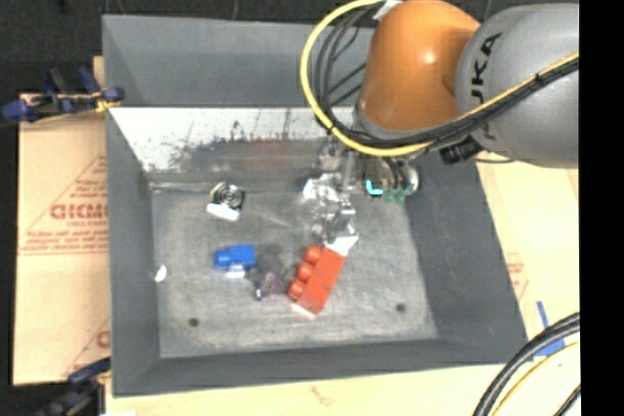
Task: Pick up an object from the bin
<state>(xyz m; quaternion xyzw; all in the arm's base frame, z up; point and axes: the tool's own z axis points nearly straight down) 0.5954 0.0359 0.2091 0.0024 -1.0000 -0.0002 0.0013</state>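
My claw [333,225]: over the upper end of the red brick [317,280]; open or closed, I cannot tell.
Risk: off-centre contact could pivot it away.

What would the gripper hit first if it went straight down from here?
Probably the upper end of the red building brick, lying just under the gripper; depth is unclear, so it may miss.

Gripper [336,227] just behind brick [314,280]; small block [234,258] to brick's L, metal bit [226,200] further back-L.
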